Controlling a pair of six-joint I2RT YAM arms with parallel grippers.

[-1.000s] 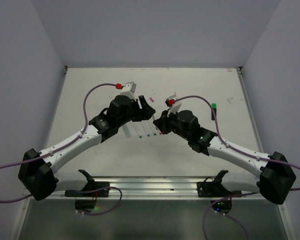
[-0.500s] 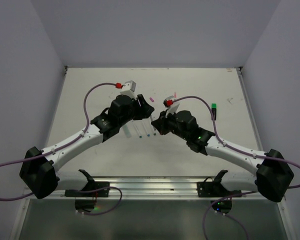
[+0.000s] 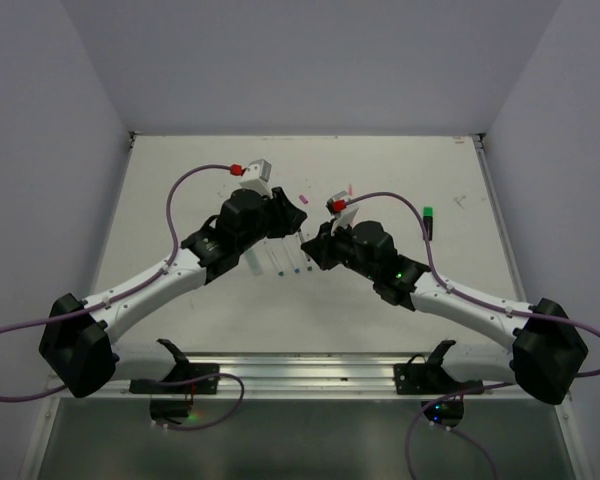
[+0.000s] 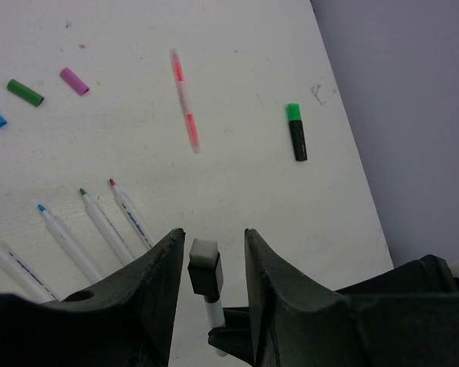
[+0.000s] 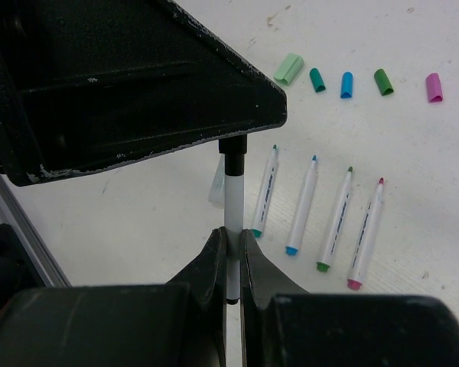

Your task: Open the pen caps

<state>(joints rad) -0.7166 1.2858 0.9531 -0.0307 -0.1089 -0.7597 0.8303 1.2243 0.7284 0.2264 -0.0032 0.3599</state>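
My right gripper (image 5: 232,233) is shut on a thin white pen barrel (image 5: 232,200) and holds it up off the table. The pen's black cap (image 5: 232,157) is still on its end. In the left wrist view this black cap (image 4: 205,269), with its pale end face, sits between the spread jaws of my left gripper (image 4: 214,237), with gaps on both sides. Loose caps lie in a row: pale green (image 5: 288,69), teal (image 5: 317,79), blue (image 5: 346,84), dark green (image 5: 383,82), magenta (image 5: 434,87). In the top view both grippers, left (image 3: 292,222) and right (image 3: 310,245), meet at mid-table.
Several uncapped white pens (image 5: 302,205) lie side by side under the grippers. A pink pen (image 4: 186,99) and a black highlighter with a bright green cap (image 4: 295,131) lie farther right. The highlighter also shows in the top view (image 3: 429,222).
My right arm has barely moved with the pen, its capped end between the left jaws. The highlighter, in view a second ago, still shows. The left arm barely shifted.
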